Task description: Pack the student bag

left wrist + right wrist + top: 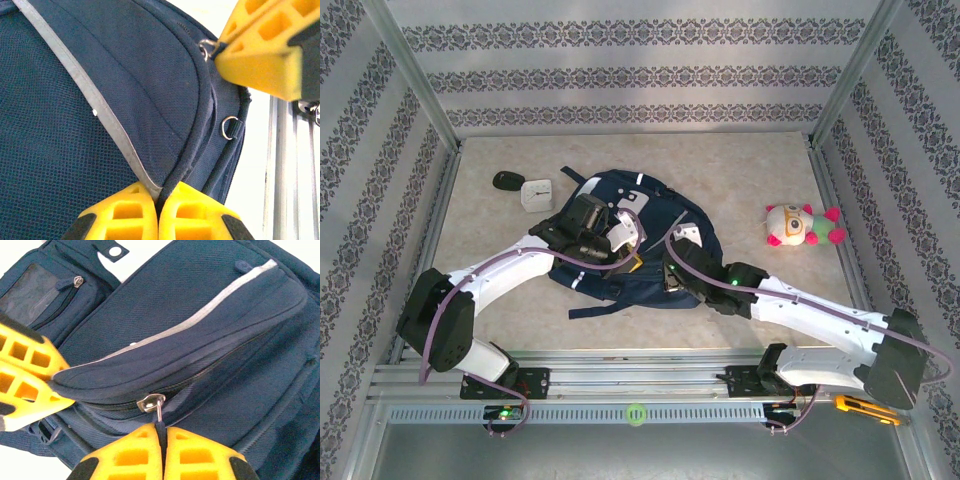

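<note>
1. A pale beige table (740, 170) stands inside walls covered in patterned paper.
2. A dark navy bag (665, 210) with grey-white stripes lies flat in the middle of the table, a little nearer the near edge than the far one.
3. The left arm (490, 268) reaches in from the near left corner and the right arm (820, 318) from the near right corner. Both end over the near half of the bag.
4. A soft toy (803, 225) in white, pink and green lies near the right edge, well apart from the bag.
5. A small white box (537, 193) sits toward the far left corner, with a black oval object (506, 180) just beside it on its left.
6. The left fingers (167, 200) are pressed together, pinching a dark corded seam of the bag where a grey stripe (100, 107) ends.
7. The right fingers (169, 437) are pressed together, pinching the metal zipper pull (158, 414) of a front pocket. The left fingers are close by on the same pocket.
</note>
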{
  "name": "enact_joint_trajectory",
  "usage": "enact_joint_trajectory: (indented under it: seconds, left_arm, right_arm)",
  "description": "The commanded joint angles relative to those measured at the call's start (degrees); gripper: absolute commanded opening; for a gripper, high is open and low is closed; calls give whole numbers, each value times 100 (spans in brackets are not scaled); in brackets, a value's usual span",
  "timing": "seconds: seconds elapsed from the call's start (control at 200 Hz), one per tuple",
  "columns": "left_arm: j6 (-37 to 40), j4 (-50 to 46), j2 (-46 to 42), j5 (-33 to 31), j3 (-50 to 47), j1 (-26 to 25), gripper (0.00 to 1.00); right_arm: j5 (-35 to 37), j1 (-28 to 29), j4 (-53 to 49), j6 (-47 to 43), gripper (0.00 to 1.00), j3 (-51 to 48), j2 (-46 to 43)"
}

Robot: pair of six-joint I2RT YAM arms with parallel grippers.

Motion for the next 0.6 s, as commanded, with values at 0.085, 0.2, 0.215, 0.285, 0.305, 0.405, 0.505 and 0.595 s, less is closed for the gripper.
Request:
enact_joint_trajectory:
  seconds: [0.085,0.2,0.215,0.285,0.305,0.405,0.505,0.595]
  left_arm:
    - [182,-450,-54,-232,-23,60,0]
    - [405,-564,-142,-334,-65,63,0]
    - [453,-583,-152,-354,-68,67,0]
    - [708,-683,-231,-387,-112,65,0]
    - [788,-697,-256,-389,-137,61,0]
    - [1142,-747,-404,-491,-263,63,0]
    - [979,-687,-567,-543,-294,66,23]
    - [7,-226,-889,-602,-357,65,55]
  right_arm:
    - [-284,-719,-128,-61,0,-432,-430]
    - [-899,-1241,123,-351,0,-766,-698]
    - [-1014,-1314,167,-407,0,-809,-729]
    - [-1576,-1706,409,-666,0,-1033,-882]
    - [-1713,-1827,470,-734,0,-1095,-910]
    - [-2661,-2321,925,-1199,0,-1351,-954]
    - [-3192,-2427,1101,-1549,0,-1375,-858]
    - [-3509,-2427,1133,-1671,0,-1374,-742]
